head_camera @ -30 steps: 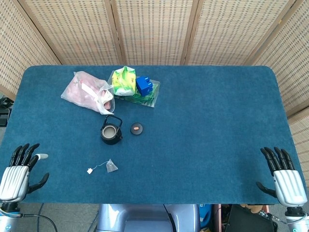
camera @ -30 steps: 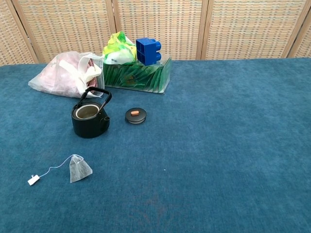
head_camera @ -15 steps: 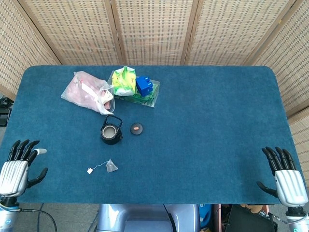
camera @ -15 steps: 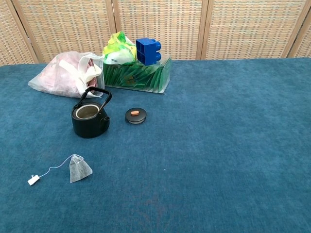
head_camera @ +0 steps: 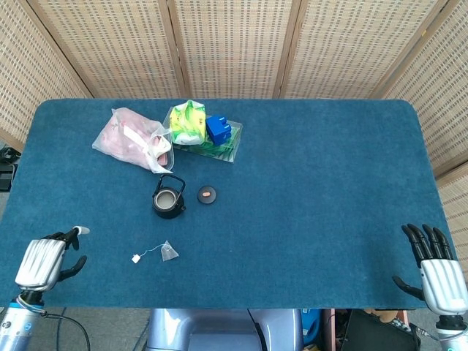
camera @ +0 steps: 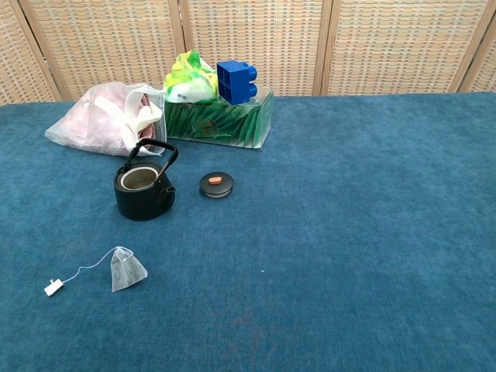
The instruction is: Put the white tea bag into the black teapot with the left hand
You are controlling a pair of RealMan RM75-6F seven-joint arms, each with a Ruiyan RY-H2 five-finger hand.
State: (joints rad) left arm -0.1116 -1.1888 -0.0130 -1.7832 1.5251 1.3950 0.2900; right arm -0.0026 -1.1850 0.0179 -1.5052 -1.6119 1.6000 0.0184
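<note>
Nothing is done yet: the white tea bag (camera: 126, 270) lies on the bench (camera: 349, 232), well apart from the lidless black teapot (camera: 143, 188). The left hand (head_camera: 45, 260) sits empty, fingers loosely apart, at the near edge. It has yet to reach, grasp and drop.

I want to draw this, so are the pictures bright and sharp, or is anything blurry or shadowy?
Head view: bright, even light, sharp; the left robot hand looks slightly soft. Chest view: clear too, only faint shadows under the black teapot and white tea bag; no glare.
</note>
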